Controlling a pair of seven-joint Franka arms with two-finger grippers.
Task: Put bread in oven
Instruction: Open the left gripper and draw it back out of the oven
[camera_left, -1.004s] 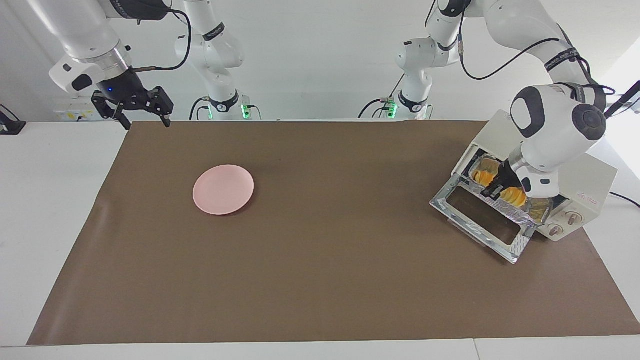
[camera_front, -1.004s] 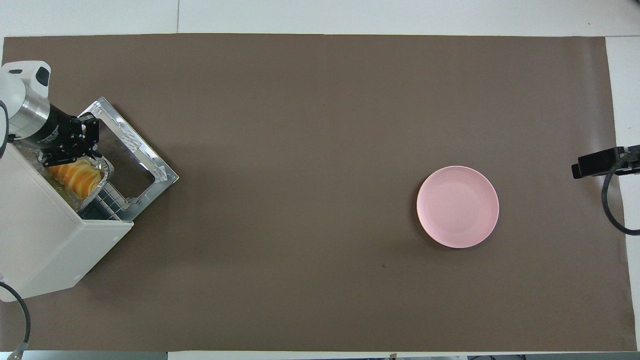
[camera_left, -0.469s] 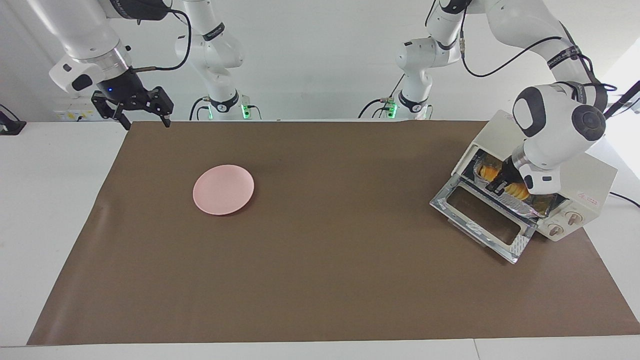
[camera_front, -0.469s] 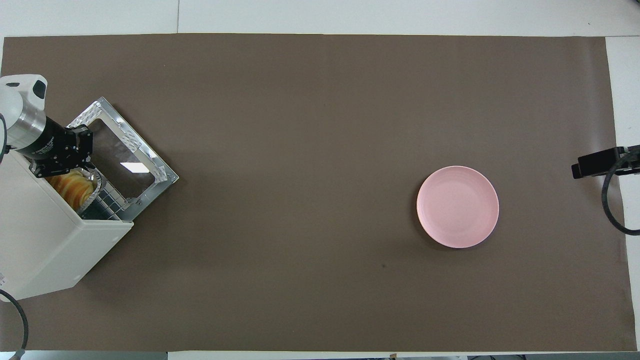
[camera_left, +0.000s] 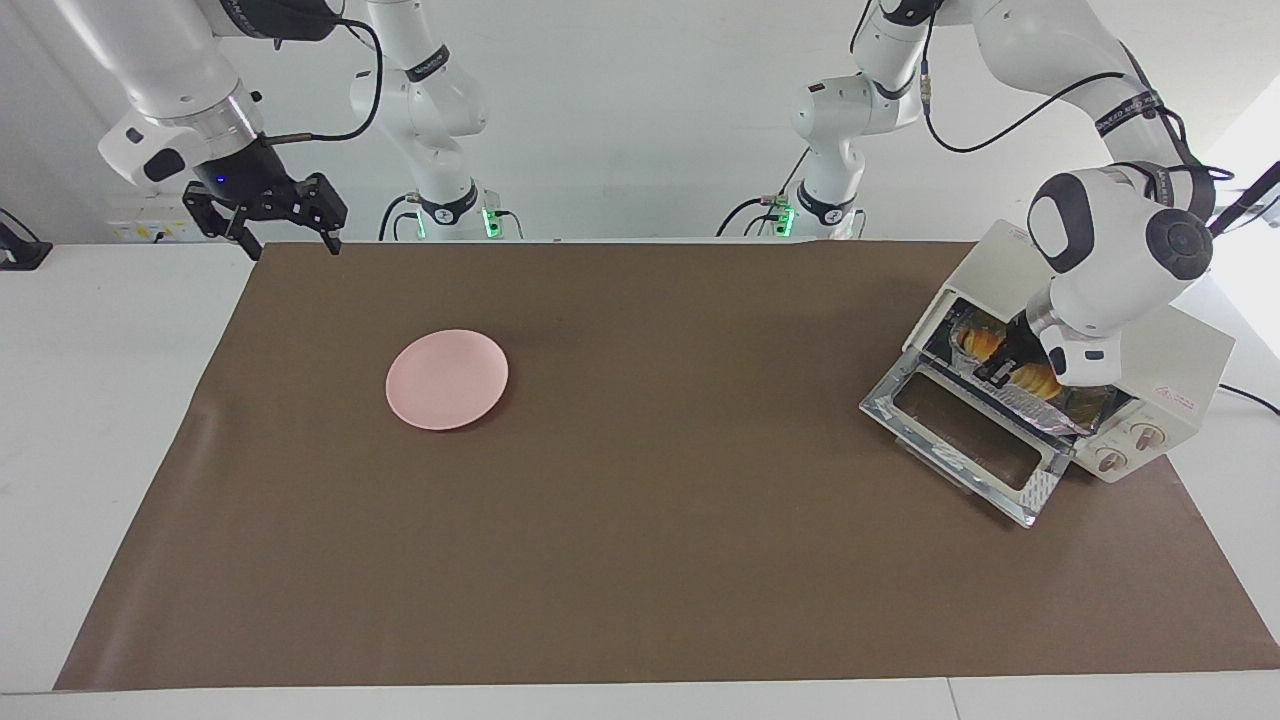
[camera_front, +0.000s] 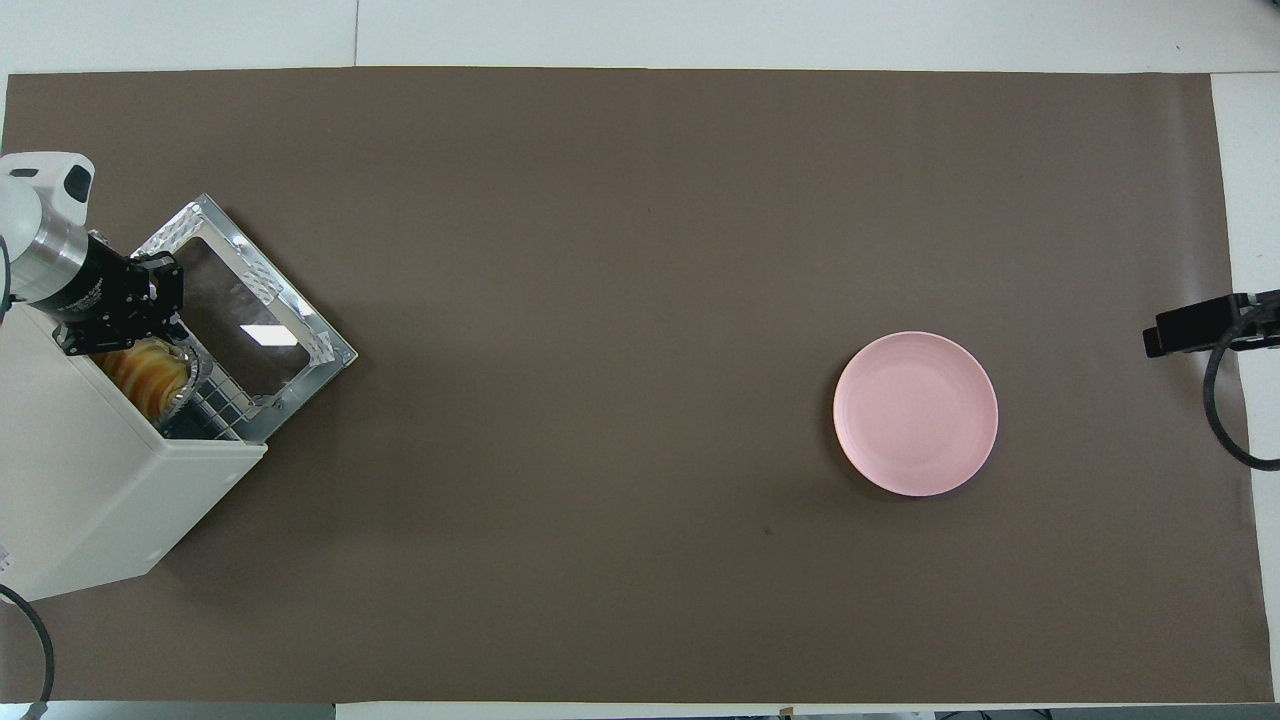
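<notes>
The cream-white oven (camera_left: 1180, 350) stands at the left arm's end of the table with its glass door (camera_left: 965, 435) dropped open. The yellow-orange bread (camera_left: 978, 343) lies in a silver foil tray (camera_left: 1030, 405) on the rack, mostly inside the oven. My left gripper (camera_left: 998, 371) reaches into the oven mouth, at the front rim of the foil tray. In the overhead view the bread (camera_front: 145, 365) shows just inside the oven (camera_front: 80, 470), under my left gripper (camera_front: 160, 300). My right gripper (camera_left: 285, 235) waits, open and empty, above the table at the right arm's end.
A bare pink plate (camera_left: 447, 379) sits on the brown mat toward the right arm's end; it also shows in the overhead view (camera_front: 915, 413). The open door (camera_front: 250, 310) juts out onto the mat in front of the oven. Two knobs (camera_left: 1128, 447) face the table.
The foil tray with the bread has slid deeper into the oven, and my left gripper has moved in with it. The right arm has not moved.
</notes>
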